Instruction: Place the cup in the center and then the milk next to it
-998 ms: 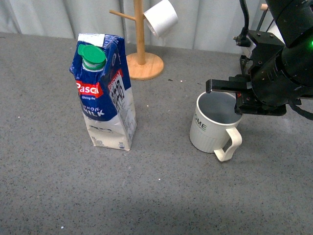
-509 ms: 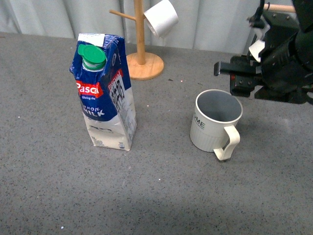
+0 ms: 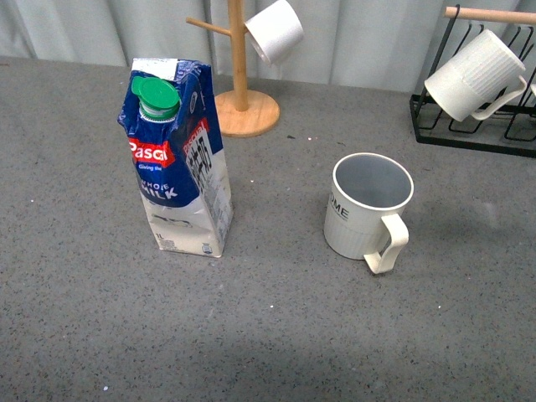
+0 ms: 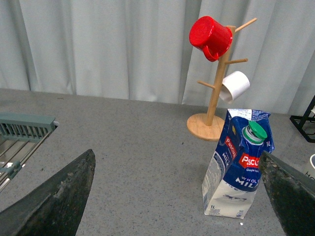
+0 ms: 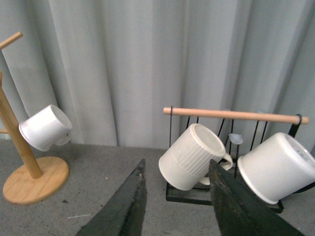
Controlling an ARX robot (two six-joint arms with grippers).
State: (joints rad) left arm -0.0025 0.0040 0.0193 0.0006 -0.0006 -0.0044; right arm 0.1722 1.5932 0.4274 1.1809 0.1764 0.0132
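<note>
Grey tabletop [image 3: 276,335], 1 cup [image 3: 352,222], 1 milk [image 3: 180,176] L of it, 1 red mug [image 4: 210,37]

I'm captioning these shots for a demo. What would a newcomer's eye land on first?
The tall blue-and-white milk carton with its green cap stands upright left of middle on the grey tabletop. To its right, apart from it, sits the off-white HOME mug, handle toward the camera. In the left wrist view, a bright red mug hangs atop the wooden mug tree behind the carton.
</note>
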